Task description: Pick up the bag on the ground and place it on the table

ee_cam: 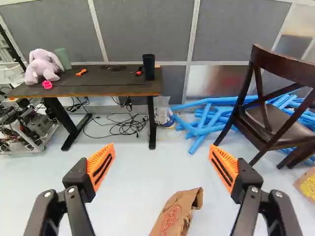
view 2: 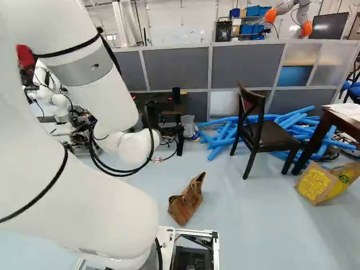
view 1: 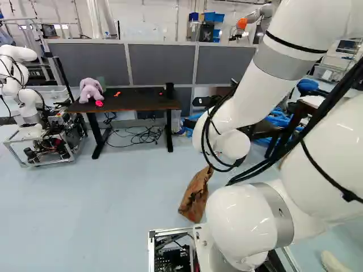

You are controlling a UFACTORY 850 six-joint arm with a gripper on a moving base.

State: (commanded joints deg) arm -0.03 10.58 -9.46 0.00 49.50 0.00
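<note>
So your claw (ee_cam: pixel 161 147) is wide open right now, orange pads well apart, and it's got hold of nothing. It's aimed out across the room more than down at the floor.

The paper bag (ee_cam: pixel 174 214) is on the floor, low down below where the claw points and back towards the base, so I'd say drop and tip the claw down rather than reach out. Sideways you're nearly lined up: the bag sits between the lines of the two fingers, just a touch towards the chair (ee_cam: pixel 275 120) side. Its long axis runs mostly away from you, with the far end leaning chair-side. That's handy imo, since closing should pinch across the narrow way, maybe with a small twist to match the lean. Looks like thin, crumpled paper, so it'll probably squash or slide if one finger lands first.

Further out, the dark desk (ee_cam: pixel 98 91) is ahead, on the side away from the chair. I'd guess that's your drop spot, but there's also a brown table (view 2: pixel 343 121) at the right of the right base view, with a yellow-printed bag (view 2: pixel 318 183) beside it, so double-check which pair you want.
</note>
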